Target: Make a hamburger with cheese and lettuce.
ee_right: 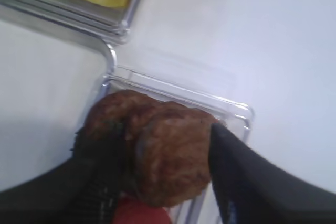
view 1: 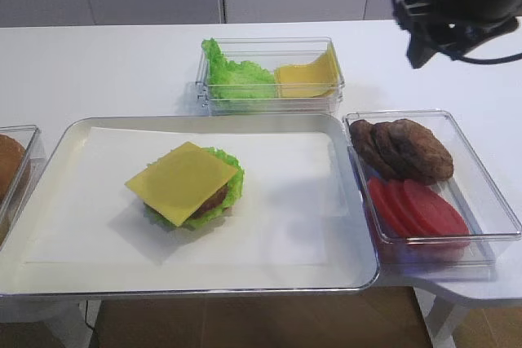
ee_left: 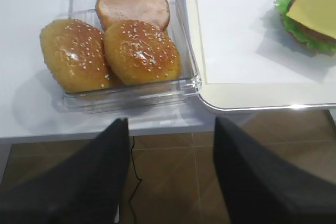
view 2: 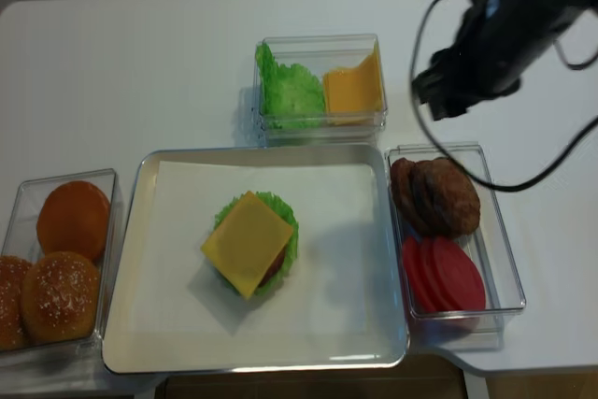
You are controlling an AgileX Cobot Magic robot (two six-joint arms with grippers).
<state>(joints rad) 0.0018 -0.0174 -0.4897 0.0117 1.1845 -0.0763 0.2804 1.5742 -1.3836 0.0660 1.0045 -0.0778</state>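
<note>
The hamburger patty (view 1: pixel 215 199) lies on the lettuce (view 1: pixel 235 178) on the paper-lined tray (view 1: pixel 204 121), left of middle. The cheese (view 1: pixel 181 181), a flat yellow square, lies on top and covers most of it. The stack also shows in the realsense view (view 2: pixel 248 242) and at the top right of the left wrist view (ee_left: pixel 315 6). My right gripper (view 1: pixel 421 50) is open and empty, a little above the bin of bare patties (ee_right: pixel 168 156). My left gripper (ee_left: pixel 172 121) is open and empty, over the floor in front of the table edge.
A clear bin (view 1: pixel 330 91) behind the tray holds a lettuce heap and cheese slices. The bin (view 1: pixel 489 193) right of the tray holds dark patties and red tomato slices (view 1: pixel 418 205). A bin (ee_left: pixel 181 40) left of the tray holds sesame buns (ee_left: pixel 139 51).
</note>
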